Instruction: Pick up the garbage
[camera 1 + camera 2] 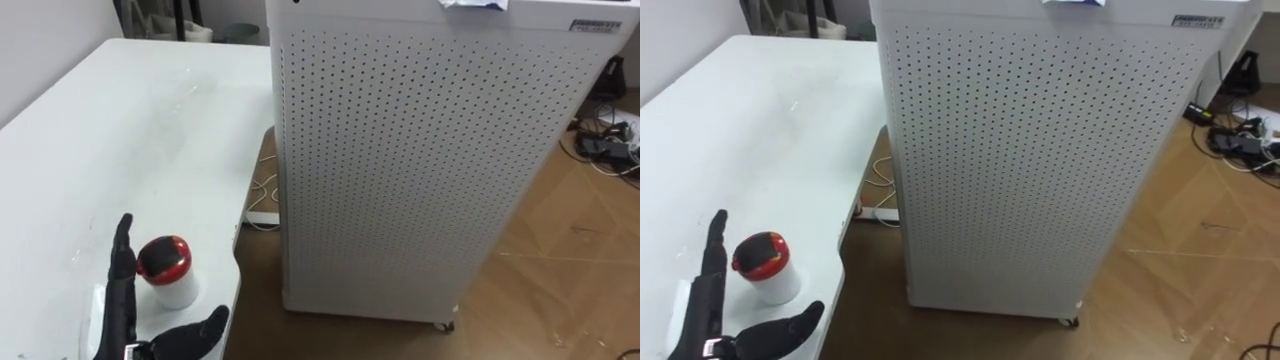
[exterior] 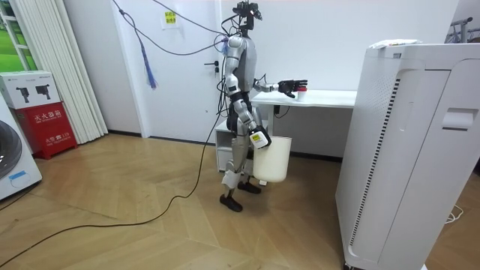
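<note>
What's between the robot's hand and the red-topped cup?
Only a thin strip of bare table, between the left hand and the cup, in both eye views.

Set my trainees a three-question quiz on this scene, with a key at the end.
1. True or false: the left hand is closed around the red-lidded container.
2. The container stands on: A) the floor, B) the white table, C) the perforated cabinet.
3. Fill in: in the room view, a white ______ hangs at the robot's right hand.
Key: 1 false, its fingers are straight beside it; 2 B; 3 bucket.
</note>
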Motion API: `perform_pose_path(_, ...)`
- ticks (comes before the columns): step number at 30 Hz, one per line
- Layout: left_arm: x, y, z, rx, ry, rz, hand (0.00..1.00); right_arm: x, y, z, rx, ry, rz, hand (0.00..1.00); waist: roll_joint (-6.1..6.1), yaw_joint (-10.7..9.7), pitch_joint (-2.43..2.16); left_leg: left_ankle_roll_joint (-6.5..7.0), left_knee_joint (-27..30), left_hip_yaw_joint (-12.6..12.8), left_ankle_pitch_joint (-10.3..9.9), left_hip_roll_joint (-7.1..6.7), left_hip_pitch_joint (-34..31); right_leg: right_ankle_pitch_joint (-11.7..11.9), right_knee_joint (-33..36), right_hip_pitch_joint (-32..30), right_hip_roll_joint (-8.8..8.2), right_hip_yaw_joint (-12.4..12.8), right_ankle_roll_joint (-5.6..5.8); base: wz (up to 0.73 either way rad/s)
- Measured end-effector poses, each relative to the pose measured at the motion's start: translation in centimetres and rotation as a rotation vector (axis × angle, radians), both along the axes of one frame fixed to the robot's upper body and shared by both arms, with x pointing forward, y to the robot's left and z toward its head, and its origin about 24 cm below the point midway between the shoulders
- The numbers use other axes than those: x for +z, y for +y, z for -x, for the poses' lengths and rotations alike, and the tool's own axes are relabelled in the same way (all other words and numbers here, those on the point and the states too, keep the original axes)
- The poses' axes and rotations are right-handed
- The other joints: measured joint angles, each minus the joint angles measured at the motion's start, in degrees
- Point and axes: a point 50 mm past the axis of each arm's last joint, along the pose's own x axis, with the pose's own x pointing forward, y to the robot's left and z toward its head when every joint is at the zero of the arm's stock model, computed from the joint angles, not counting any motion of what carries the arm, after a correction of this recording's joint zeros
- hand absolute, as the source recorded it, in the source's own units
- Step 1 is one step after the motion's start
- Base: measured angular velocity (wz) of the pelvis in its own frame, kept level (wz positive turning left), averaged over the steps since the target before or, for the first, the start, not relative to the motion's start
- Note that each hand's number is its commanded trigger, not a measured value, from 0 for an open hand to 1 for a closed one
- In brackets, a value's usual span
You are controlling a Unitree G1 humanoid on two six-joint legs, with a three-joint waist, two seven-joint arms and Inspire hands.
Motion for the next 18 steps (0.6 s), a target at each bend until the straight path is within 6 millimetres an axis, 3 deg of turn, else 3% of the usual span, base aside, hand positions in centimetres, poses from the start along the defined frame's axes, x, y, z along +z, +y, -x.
perform_pose_path(18, -0.3, 1.0, 0.1, 0.051, 0.014, 0.101, 0.0, 0.1, 0.5, 0.1, 0.055, -0.009, 0.01, 1.0, -0.4, 0.11, -0.2, -0.01, -0.71, 0.47, -0.01, 0.09, 0.8, 0.0, -0.02, 0.25, -0.07, 0.16, 0.0, -0.01)
